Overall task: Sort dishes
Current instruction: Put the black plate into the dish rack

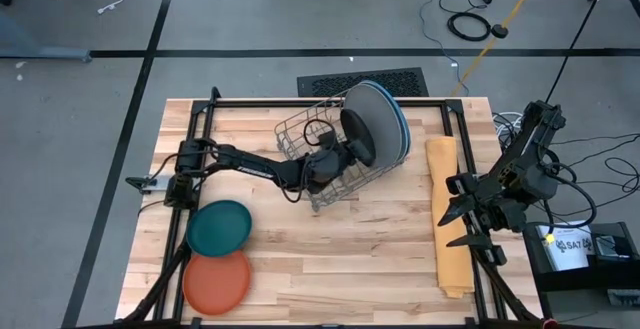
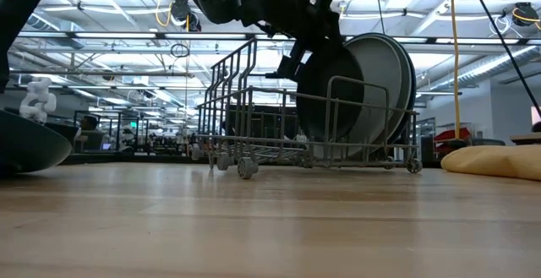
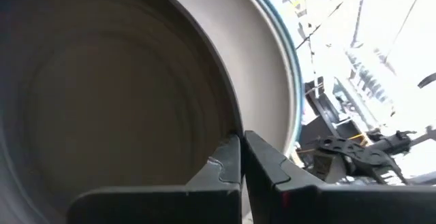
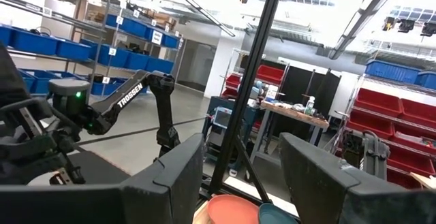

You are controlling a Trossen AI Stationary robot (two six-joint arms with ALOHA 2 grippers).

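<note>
Left gripper: jaws are pinched shut on the black plate, inside the wire rack.
Right gripper: jaws are held open, well apart from the rack.
Done: teal plate and orange plate are laid on the bench.
Left: grey plate and blue plates behind the black one.

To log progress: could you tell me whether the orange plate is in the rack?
No, the orange plate lies flat on the table.

six plates, one wire rack, one cloth
</note>
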